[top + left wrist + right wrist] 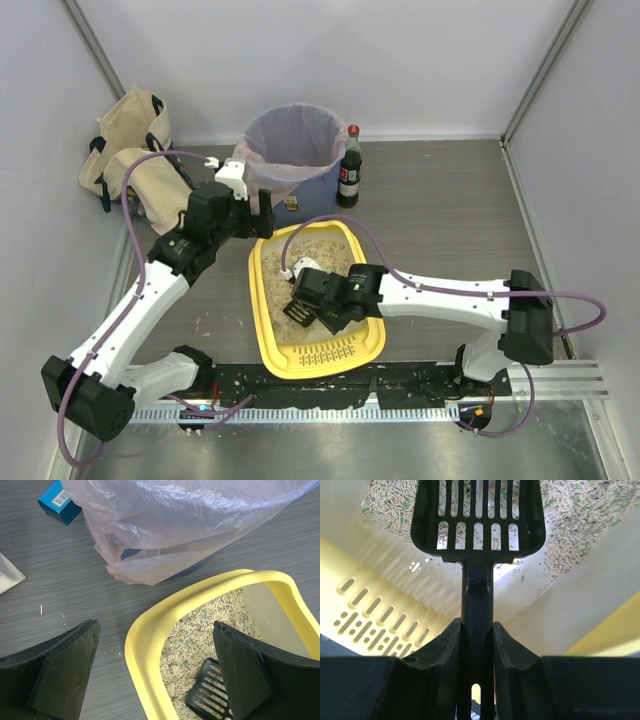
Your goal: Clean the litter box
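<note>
Litter box (262,300) long axis runs near-to-far, grille (330,352) end toward our bases. Right gripper (476,635) clamps black scoop (477,515) handle; left gripper (155,672) spread wide, empty.

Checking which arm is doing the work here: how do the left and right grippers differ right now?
The left gripper is wide open and empty; the right gripper is shut on the black scoop's handle. The left hangs well above the litter box's rim beside the bin; the right is over the box's interior. Both have black fingers.

The grey table (450,220) carries litter box (325,353), bin (328,182), bottle (348,172), bag (130,150).
</note>
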Robot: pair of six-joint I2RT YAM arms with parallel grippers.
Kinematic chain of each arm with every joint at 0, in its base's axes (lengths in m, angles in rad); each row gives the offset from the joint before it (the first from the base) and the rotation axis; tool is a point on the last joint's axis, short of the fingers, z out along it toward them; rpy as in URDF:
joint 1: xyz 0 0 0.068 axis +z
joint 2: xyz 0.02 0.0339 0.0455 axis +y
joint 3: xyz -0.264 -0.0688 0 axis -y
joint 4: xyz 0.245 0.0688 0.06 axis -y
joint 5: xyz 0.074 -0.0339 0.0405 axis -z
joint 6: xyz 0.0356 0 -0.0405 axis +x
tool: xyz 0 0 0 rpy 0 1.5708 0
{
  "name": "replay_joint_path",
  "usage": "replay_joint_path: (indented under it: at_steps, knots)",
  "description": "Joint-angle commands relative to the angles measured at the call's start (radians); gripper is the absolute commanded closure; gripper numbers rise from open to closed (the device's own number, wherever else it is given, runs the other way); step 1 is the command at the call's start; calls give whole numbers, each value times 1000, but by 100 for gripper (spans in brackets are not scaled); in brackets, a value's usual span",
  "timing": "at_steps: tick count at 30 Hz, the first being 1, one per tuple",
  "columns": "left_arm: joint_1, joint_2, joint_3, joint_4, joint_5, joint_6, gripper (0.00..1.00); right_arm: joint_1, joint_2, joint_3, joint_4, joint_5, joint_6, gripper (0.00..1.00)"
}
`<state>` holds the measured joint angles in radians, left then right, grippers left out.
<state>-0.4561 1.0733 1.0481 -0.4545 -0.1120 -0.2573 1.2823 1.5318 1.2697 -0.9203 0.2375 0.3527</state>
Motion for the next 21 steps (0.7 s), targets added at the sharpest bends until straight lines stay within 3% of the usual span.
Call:
replay_joint_path:
  at_steps: [1, 11, 21]
  knots:
    - [-4, -1, 16, 10, -3, 4, 0, -23, 25, -18, 122, -86, -44, 99]
    - [-3, 8, 15, 11, 5, 3, 0, -44, 53, -139, 346, 23, 71, 99]
    - [-4, 7, 15, 13, 12, -3, 0, -44, 102, -174, 423, 213, 176, 98]
